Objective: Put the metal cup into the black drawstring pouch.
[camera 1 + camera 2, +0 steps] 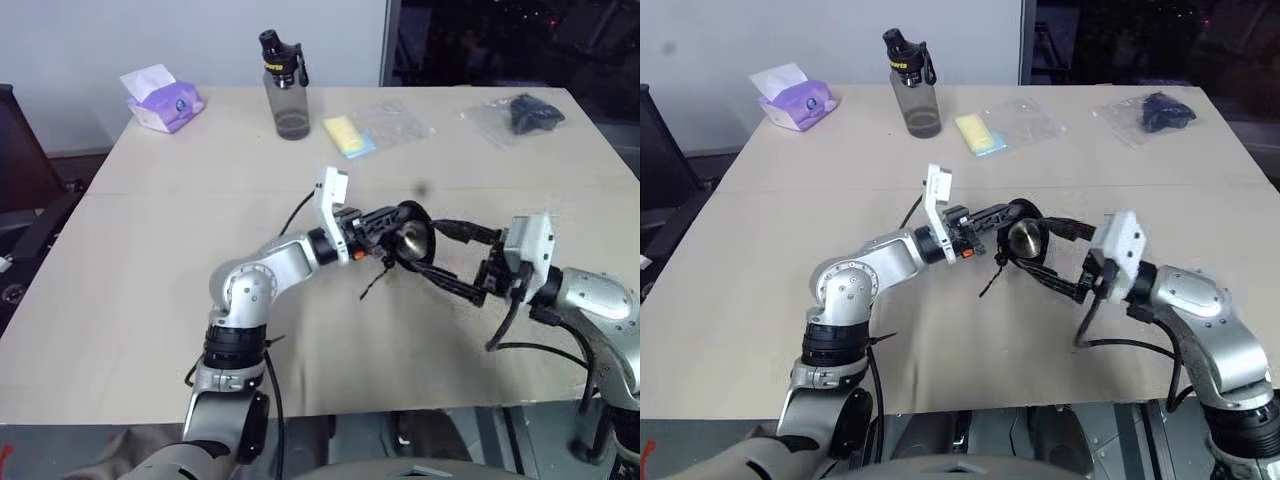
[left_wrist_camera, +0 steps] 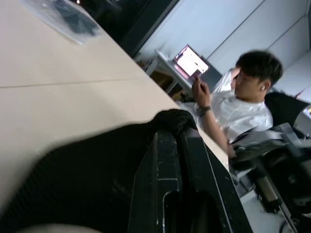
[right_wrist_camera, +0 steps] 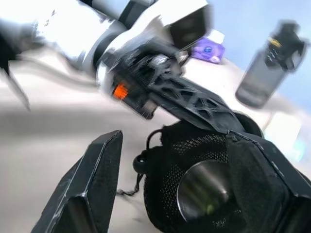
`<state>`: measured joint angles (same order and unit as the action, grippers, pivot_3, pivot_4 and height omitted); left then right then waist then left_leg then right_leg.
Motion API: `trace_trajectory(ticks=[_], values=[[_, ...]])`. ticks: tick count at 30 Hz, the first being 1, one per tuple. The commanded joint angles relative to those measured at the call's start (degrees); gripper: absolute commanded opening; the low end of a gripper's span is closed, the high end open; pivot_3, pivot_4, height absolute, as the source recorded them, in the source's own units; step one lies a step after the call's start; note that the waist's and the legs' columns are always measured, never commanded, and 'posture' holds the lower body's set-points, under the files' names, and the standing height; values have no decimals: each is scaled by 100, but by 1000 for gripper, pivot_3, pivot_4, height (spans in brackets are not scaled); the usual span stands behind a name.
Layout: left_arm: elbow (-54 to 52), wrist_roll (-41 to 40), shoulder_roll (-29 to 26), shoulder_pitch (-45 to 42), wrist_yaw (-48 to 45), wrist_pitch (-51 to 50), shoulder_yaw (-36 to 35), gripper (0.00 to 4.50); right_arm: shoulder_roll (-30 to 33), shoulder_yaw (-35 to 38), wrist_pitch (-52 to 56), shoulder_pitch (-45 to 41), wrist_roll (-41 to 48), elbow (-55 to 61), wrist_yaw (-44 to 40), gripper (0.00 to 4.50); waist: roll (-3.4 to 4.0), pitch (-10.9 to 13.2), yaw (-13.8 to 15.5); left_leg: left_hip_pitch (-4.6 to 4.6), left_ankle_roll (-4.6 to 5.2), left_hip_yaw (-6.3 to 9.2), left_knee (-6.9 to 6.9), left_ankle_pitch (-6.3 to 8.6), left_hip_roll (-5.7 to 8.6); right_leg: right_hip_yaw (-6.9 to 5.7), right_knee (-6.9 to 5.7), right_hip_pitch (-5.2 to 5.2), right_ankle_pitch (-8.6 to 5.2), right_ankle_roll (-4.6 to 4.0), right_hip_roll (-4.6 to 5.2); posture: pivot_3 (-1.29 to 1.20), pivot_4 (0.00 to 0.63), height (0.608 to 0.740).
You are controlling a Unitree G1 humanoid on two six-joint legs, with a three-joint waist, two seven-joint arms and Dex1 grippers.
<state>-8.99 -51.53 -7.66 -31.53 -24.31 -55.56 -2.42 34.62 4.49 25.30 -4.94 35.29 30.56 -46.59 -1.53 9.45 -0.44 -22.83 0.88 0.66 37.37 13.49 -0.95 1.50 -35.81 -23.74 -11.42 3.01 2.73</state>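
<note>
Pouch, black drawstring (image 1: pixel 408 236): hanging above mid-surface (image 1: pixel 150 300), rim pinched in closed left claw (image 1: pixel 385 228), cord dangling below. Metal cup (image 1: pixel 1025 238): sitting inside pouch mouth, shiny base facing right claw. Right claw (image 1: pixel 452 258): fingers standing apart, straddling pouch, gripping nothing; whether touching the fabric, cannot tell. Water bottle, black-capped (image 1: pixel 285 88): standing upright at far edge. Tissue pack, purple (image 1: pixel 160 100): lying at far left corner. Yellow item in clear wrap (image 1: pixel 372 130): lying beside bottle. Dark item in clear plastic (image 1: pixel 520 114): lying at far right. Person (image 2: pixel 245 104): sitting beyond surface, seen from left wrist.
</note>
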Motion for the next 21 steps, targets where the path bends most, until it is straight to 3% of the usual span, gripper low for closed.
trace_trajectory(ticks=[1,10,13,17,20,21], values=[[-54,-38,73,-196,-6,80,-24,0,230,-285,951,338,384,147,79,3412,0,0,1,-1,0,1,0,0,0,-1,0,0,0,0,0,0,150,740],[27,48,174,-266,42,125,-8,0,-916,-1321,1476,-172,-91,-529,1089,3412,1,1,-31,5,0,-1,1,0,-3,2,-2,-2,-12,20,-6,0,150,740],[40,51,232,-288,104,129,-27,0,-1575,-1370,1305,-525,-266,-1100,1456,3412,1,2,-31,1,0,0,2,0,-1,2,-1,-2,-11,19,-6,0,150,740],[50,80,248,-289,160,146,-65,0,-1871,-1419,993,-677,-546,-1517,1427,3412,1,2,-13,-2,0,3,1,0,0,-1,-1,-3,-5,10,-5,0,150,740],[72,122,230,-282,167,187,-73,0,-1919,-1414,1043,-613,-395,-1363,1270,2598,1,3,-24,-5,0,1,0,0,1,1,2,-4,2,5,-4,0,150,740],[98,141,226,-285,186,203,-79,0,-1857,-1462,1038,-581,-440,-1290,1212,2010,1,3,-23,-5,0,2,-1,0,0,0,2,-4,1,5,-4,0,150,740]])
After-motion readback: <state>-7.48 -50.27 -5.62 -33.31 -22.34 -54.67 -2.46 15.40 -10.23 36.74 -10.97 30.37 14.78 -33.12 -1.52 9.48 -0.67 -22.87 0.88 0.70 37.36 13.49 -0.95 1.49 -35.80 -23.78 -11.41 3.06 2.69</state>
